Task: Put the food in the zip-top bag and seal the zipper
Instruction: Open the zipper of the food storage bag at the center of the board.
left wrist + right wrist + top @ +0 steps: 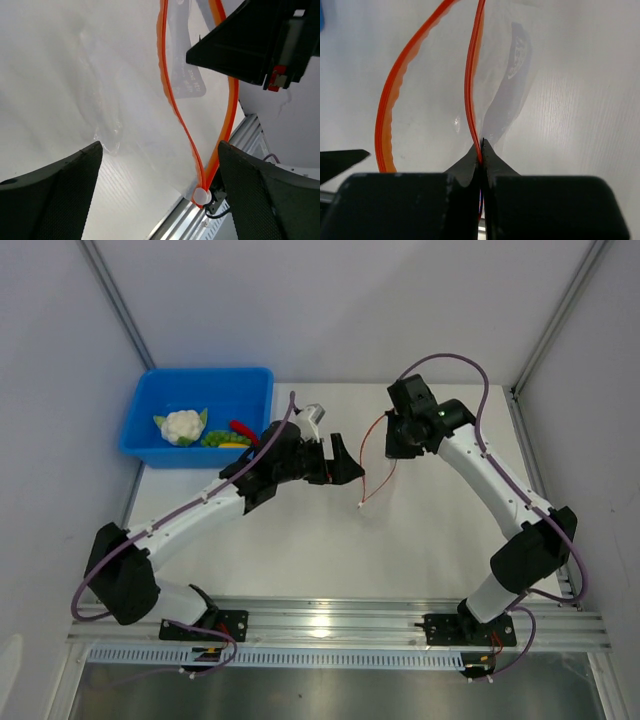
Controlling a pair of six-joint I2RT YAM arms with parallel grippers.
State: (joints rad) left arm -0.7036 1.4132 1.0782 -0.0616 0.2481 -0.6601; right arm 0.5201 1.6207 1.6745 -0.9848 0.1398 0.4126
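left end effector (160, 196): released, fingers spread wide, gripping nothing. the closed end of the zipper (390, 100) lies between them, just beside the right-hand finger (270, 200); contact cannot be confirmed.

right end effector (481, 153): clenched on one strip of the zipper, pinched at the very tips.

bag (125, 100): held at mid-tabletop between the two end effectors. mouth open; the two strips bow apart and meet at a white end bead. the free strip curves away to the left in the right wrist view. the clear film is creased near its lower corner. whether it rests on the tabletop (440, 540) cannot be told.

food: all in the blue bin (255, 380) at the far left corner, well apart from the bag. cauliflower (182, 426) sits left; grapes (213, 438), chili (243, 428) and yellow piece (234, 444) cluster by the bin's near right edge, close to the left wrist.

room: open tabletop lies near and right of the bag, down to the rail (330, 620). the bin fills the far left corner.
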